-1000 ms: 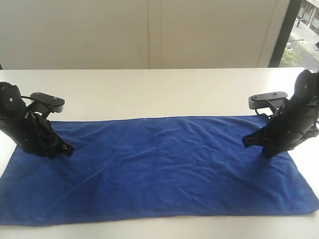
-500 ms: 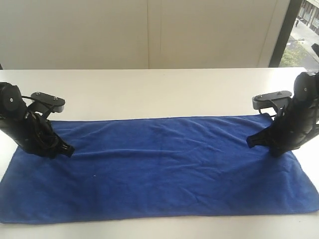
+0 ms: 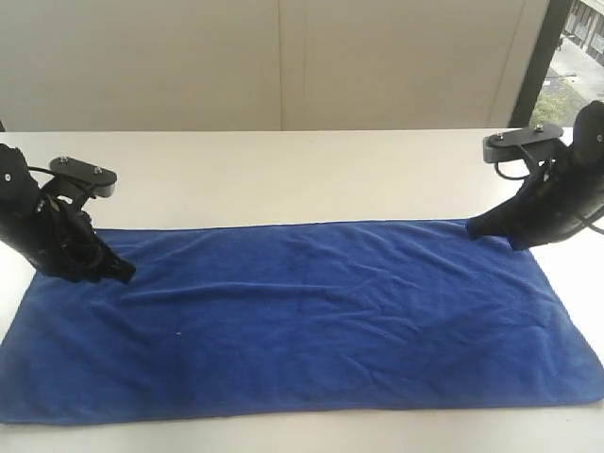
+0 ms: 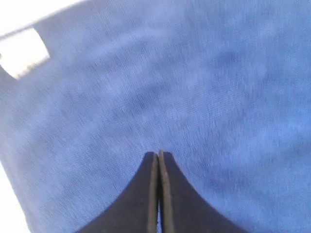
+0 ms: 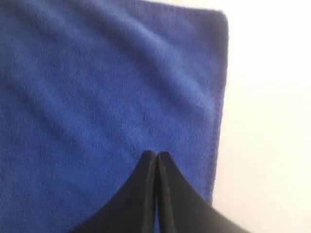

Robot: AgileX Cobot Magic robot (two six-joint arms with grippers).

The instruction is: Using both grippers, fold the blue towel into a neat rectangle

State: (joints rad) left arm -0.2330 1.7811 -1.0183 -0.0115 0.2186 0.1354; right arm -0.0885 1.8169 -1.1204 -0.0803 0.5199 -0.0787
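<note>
Noted blue towel (image 3: 311, 321) spread flat along worktop (image 3: 283, 170). Found left claw (image 3: 125, 272) and right claw (image 3: 475, 229) each pressed together, empty, near the far corners. Likely best: open both, pinch matching corners with equal bite, lift level, carry to near edge, align hems.

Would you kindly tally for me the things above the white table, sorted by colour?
Blue: 1, the blue towel
Black: 2, the left gripper and the right gripper
White: 1, the towel's tag
Total: 4
</note>
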